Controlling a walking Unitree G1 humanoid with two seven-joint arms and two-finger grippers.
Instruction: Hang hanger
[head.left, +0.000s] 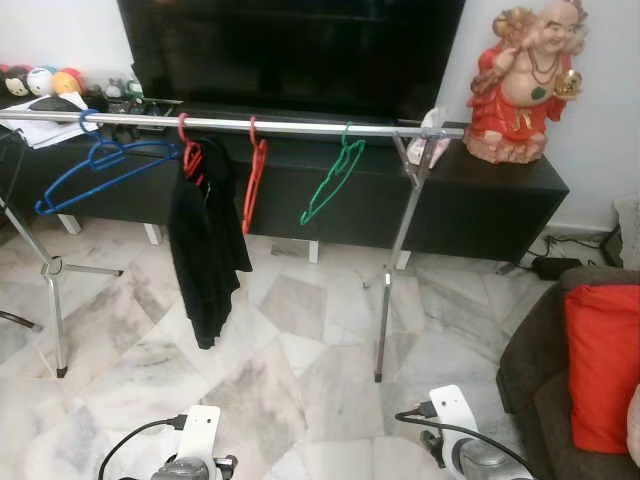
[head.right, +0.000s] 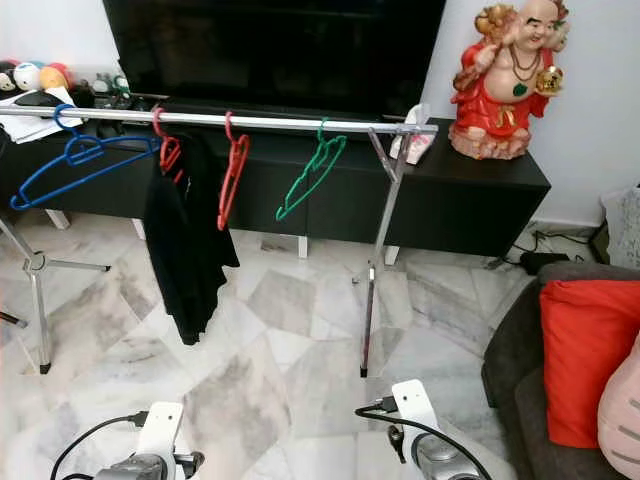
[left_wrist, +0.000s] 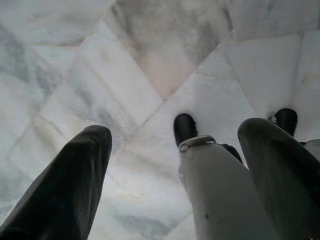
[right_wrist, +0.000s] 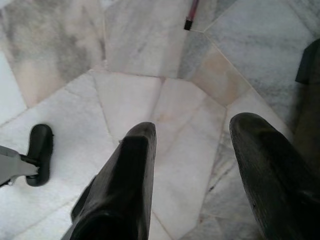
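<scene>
Left gripper: While my arm hangs low, my left gripper (left_wrist: 170, 180) points at the marble floor (left_wrist: 150, 60), fingers spread wide and holding nothing; my own leg and black foot show between them.
Right gripper: my right gripper (right_wrist: 200, 175) also hangs over the floor, fingers wide apart, empty.
Hangers: well ahead of and above both grippers, on the steel rail (head.left: 300, 125). From my left: a blue hanger (head.left: 100, 165), a red hanger carrying a black garment (head.left: 205, 240), a bare red hanger (head.left: 255, 175), a green hanger (head.left: 335, 180), tilted.
Rack: the rail sits on a crossed leg (head.left: 395, 260) at its right end and another stand (head.left: 50, 270) at its left.
Behind: a black TV surface (head.left: 480, 195) with a dark screen (head.left: 290, 50) and a red figurine (head.left: 520, 80).
Right side: a dark sofa with a red cushion (head.left: 600, 360).
Wrist extra: the right wrist view catches the foot of a rack leg (right_wrist: 189, 22) on the tiles.
</scene>
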